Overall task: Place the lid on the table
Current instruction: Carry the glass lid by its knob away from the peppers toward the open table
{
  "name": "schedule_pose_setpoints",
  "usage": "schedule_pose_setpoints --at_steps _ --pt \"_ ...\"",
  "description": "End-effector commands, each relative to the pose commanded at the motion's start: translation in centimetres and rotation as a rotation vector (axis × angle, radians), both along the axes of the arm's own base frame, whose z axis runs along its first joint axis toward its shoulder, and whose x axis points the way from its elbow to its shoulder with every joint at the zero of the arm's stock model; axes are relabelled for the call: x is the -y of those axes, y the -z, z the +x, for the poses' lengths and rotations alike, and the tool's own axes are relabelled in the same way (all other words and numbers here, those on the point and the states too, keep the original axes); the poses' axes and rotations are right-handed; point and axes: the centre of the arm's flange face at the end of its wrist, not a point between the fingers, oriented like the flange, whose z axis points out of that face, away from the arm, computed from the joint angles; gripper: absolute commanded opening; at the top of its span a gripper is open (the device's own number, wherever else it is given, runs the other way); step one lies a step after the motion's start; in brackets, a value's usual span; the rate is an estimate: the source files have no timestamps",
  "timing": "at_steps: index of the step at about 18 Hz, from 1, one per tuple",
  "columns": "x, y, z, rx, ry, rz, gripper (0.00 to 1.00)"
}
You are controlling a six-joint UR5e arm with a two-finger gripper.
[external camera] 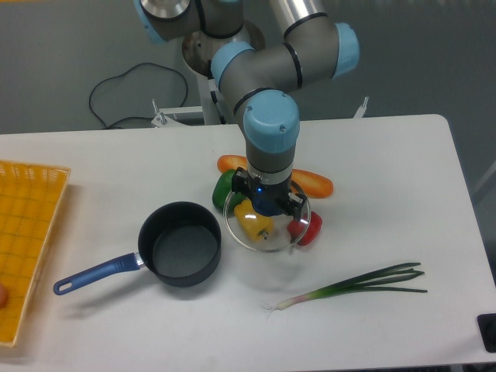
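Observation:
The lid is a round clear glass disc with a thin metal rim. It hangs level under my gripper, just right of the dark saucepan. The gripper comes straight down on the lid's centre and looks shut on the blue knob, which shows between the fingers. The lid seems to sit a little above the white table, over a cluster of vegetables seen through the glass.
A green pepper, a yellow pepper, a red pepper and an orange carrot lie under and around the lid. A green onion lies at the front right. A yellow gridded tray sits at the left edge.

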Motion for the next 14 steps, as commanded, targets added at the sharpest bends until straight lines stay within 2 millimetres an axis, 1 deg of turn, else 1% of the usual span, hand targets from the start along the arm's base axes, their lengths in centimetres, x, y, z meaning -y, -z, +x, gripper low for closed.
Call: schedule_pose_setpoints --at_steps 1,3,4,7,11,14 --pt "0.1 0.1 -0.1 0.0 0.008 -0.002 0.5" --pt "1.1 0.1 -1.1 0.002 0.021 -0.003 0.5" --pt "1.8 0.0 -2.1 -0.001 0.02 -0.001 0.5" --pt "3.5 -0.4 -4.1 -0.007 0.023 0.005 0.5" --pt "6.1 -0.4 -6.7 -0.007 0.04 0.005 0.5" --pt "7.5 -0.5 -8.0 -0.009 0.051 0.004 0.5"
